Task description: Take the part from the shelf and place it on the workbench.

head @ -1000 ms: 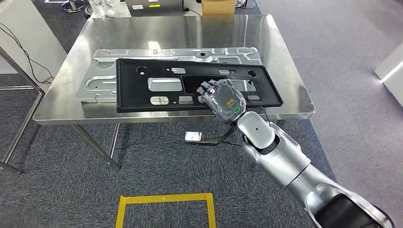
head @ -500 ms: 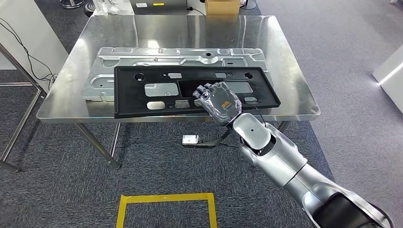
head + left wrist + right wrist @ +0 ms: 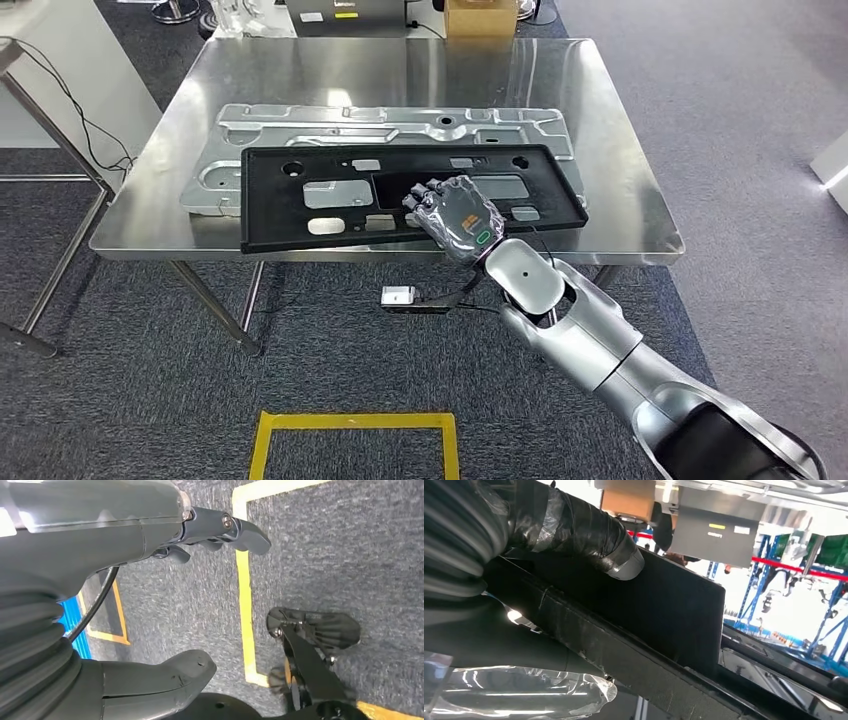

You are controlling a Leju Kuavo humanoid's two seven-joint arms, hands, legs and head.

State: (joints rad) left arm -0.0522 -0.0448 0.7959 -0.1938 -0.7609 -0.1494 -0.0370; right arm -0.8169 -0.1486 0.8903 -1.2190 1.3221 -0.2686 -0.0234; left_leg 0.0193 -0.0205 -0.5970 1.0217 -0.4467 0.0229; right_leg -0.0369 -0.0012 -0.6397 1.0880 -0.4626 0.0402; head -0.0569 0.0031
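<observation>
- Stainless steel workbench (image 3: 620, 130): bare shiny top spreads beyond and to either side of the right hand (image 3: 457, 215); near edge runs just under its wrist.
- Silver stamped metal panel (image 3: 300, 125): lies beyond the hand, partly under the black part.
- Black flat rectangular plastic part with cut-outs (image 3: 275, 200): held above the panel, near edge gripped by the right hand's curled fingers.
- Left hand (image 3: 150, 580): over carpet, fingers spread, holding nothing.

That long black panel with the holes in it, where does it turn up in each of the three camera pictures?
Head view: the black panel is held above the steel table, over a silver panel, with the right hand at its near edge.
Left wrist view: not in it; carpet and yellow floor tape.
Right wrist view: its dark edge seen close.
Shared landmark: the right hand on the panel.
</observation>
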